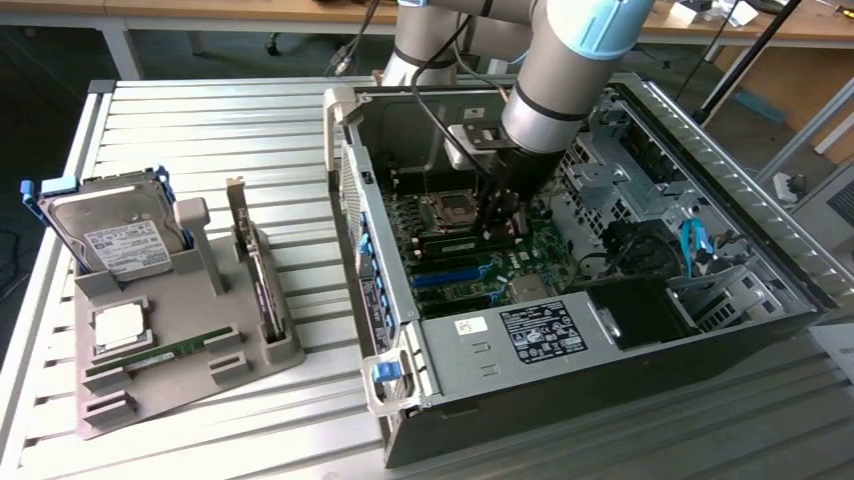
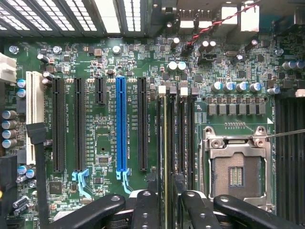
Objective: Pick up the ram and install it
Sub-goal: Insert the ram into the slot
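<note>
Gripper low inside computer case, above motherboard; fingers parted, gripping nothing. Ram upright in memory slot beside CPU socket: insertion apparently complete. Twin ram on edge on grey tray outside case.

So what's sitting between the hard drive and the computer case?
In the exterior view, a dark expansion card stands on edge in the grey holder between the hard drive and the computer case.

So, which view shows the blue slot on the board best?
The wrist view: the blue slot appears whole, lengthwise, among black slots. In the exterior view it is a short blue strip beside the arm.
</note>
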You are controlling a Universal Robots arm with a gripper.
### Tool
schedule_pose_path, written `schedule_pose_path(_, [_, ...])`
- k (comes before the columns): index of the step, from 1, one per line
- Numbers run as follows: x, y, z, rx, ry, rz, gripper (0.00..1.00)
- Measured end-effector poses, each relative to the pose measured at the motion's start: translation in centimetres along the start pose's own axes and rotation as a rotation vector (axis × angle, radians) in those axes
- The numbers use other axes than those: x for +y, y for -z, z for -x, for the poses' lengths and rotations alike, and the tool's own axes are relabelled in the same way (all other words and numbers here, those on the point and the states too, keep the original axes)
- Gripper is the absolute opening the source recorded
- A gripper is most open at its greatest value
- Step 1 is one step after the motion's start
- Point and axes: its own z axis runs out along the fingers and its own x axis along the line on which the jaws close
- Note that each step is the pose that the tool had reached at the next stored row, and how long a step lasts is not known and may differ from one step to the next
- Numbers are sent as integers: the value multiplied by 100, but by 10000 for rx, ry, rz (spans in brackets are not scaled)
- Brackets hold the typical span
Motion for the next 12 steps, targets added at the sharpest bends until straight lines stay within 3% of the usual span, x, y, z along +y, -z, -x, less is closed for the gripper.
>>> schedule_pose_path(3, [6, 167, 8, -2, -14, -1, 26])
schedule_pose_path(6, [9, 258, 13, -3, -20, -2, 26])
schedule_pose_path(12, [11, 315, 16, -5, -21, -2, 26])
